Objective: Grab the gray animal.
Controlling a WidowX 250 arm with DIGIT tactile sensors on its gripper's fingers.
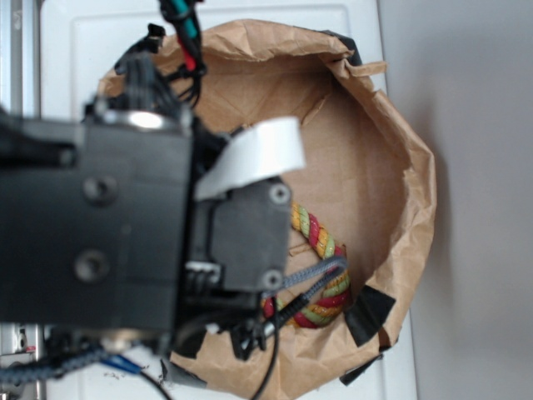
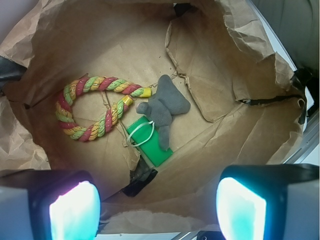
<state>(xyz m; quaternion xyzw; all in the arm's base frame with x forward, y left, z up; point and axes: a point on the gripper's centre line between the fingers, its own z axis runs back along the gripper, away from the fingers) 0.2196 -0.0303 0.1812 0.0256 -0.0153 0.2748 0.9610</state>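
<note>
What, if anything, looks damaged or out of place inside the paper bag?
The paper bag is torn and creased, patched with black tape. The gray animal lies partly on the green block. The claw hangs open above.

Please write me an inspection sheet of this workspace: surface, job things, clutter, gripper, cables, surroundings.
Surface: crumpled brown paper bag, opened out, taped at the edges.
Job things: gray animal lying partly on the green block.
Clutter: rope loop beside the animal; white loop on the block.
Gripper: gripper open, above the bag, holding nothing.
Cables: black cables hanging from the arm.
Surroundings: white table.
</note>
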